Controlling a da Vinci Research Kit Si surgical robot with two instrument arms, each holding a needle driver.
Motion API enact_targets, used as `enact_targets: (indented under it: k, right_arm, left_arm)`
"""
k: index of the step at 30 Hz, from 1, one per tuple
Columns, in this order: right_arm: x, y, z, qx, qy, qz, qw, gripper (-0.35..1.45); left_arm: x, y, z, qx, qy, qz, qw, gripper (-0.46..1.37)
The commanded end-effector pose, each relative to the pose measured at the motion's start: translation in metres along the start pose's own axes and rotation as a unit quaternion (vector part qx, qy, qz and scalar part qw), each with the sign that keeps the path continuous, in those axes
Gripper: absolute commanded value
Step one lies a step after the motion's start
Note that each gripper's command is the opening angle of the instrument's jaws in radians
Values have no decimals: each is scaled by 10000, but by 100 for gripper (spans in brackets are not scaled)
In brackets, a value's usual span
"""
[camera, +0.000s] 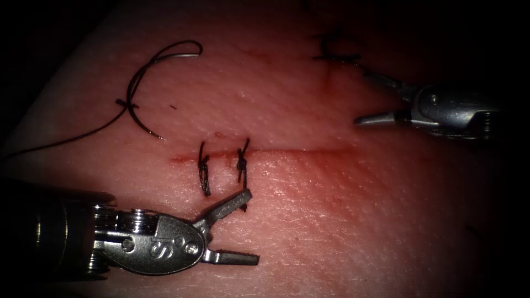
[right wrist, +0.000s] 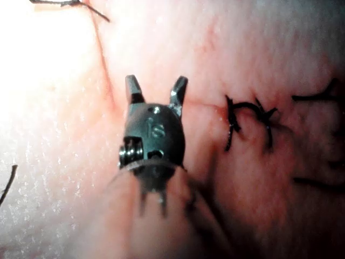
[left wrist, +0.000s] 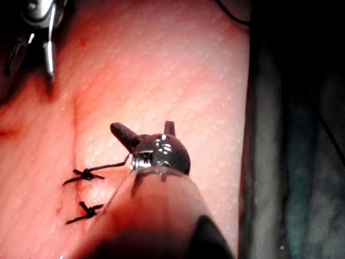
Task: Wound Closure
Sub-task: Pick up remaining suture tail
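Note:
The curved needle [camera: 134, 83] lies free on the tissue [camera: 309, 221], above and to the left of the cut [camera: 298, 151], not in the tissue. Its thread [camera: 66, 140] trails off to the left. Two knotted stitches [camera: 203, 168] [camera: 242, 163] cross the left end of the cut. My left tool [camera: 252, 226] lies below them, open and holding nothing, its upper jaw close to the second stitch. My right tool [camera: 362, 97] hovers above the cut's right end, open and holding nothing. The left wrist view shows the left tool [left wrist: 145, 128] beside both stitches [left wrist: 83, 174]. The right wrist view shows the right tool [right wrist: 156, 83] over the cut.
A third stitch [camera: 334, 55] with short dark ends sits on the tissue at the upper right, just beyond the right tool. Red fluid [camera: 331, 165] stains the tissue along the cut. The tissue's edge falls off into dark at the far left.

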Motion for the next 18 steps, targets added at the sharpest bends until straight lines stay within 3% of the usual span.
enact_targets:
  k: [1, 3, 6, 18]
  right_arm:
    - [0, -1, 0, 1, 2, -3, 10000, 82]
    - [1, -2, 1, 1, 4, -7, 10000, 82]
    - [1, -4, 2, 3, 6, -12, 10000, 82]
    - [-2, -8, 3, 12, 15, -38, 10000, 81]
  left_arm:
    - [3, -1, 1, 51, -49, 143, 9999, 42]
    - [4, -1, 4, 234, -190, 311, 9991, 28]
    - [4, -1, 4, 247, -204, 370, 9988, 27]
    - [4, 0, 5, 246, -220, 375, 9988, 50]
